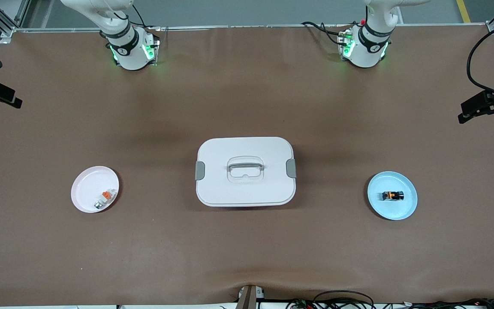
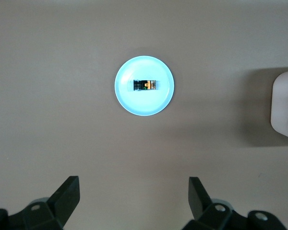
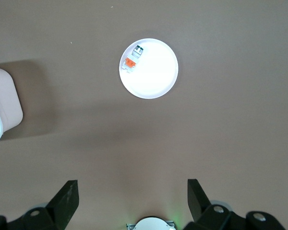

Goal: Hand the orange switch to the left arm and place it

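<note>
Both the left gripper (image 2: 134,201) and right gripper (image 3: 133,203) hung spread and holding nothing, while the orange switch (image 1: 106,197) lay in the pink plate (image 1: 85,189) at the front view's lower left, fitting either no handover so far or a switch laid down after one.

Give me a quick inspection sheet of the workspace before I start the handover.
Surface: brown table, nothing spilled.
Job's things: orange switch on pink plate, toward the right arm's end; blue plate holds a black part.
Clutter: closed white box between the plates.
Grippers: left tool open above blue plate; right tool open above pink plate.
Cables: along table edges.
Surroundings: the robot's open grippers at both ends.
</note>
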Controlling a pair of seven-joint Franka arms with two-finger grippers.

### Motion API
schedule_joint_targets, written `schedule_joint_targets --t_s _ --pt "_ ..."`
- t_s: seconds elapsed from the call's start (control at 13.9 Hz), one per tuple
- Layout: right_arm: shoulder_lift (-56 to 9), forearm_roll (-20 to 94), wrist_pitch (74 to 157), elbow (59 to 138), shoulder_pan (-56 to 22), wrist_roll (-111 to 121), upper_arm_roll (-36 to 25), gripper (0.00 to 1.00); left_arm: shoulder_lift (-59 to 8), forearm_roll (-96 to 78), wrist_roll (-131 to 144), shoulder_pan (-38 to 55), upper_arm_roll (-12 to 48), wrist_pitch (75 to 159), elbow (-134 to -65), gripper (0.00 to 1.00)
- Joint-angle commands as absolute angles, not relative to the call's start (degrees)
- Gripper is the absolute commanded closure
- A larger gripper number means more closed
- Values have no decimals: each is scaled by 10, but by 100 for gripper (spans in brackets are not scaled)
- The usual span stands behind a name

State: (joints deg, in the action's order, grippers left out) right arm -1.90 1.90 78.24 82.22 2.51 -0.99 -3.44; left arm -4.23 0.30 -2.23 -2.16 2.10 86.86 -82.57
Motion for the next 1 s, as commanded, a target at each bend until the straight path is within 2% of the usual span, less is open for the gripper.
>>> schedule_joint_targets --t_s 0.0,0.93 --pt "-14 22 783 823 30 -11 -32 0 -29 -6 -33 -13 10 869 -836 0" --pt "-14 25 791 822 28 -10 -30 0 -29 -23 12 -25 15 863 -822 0"
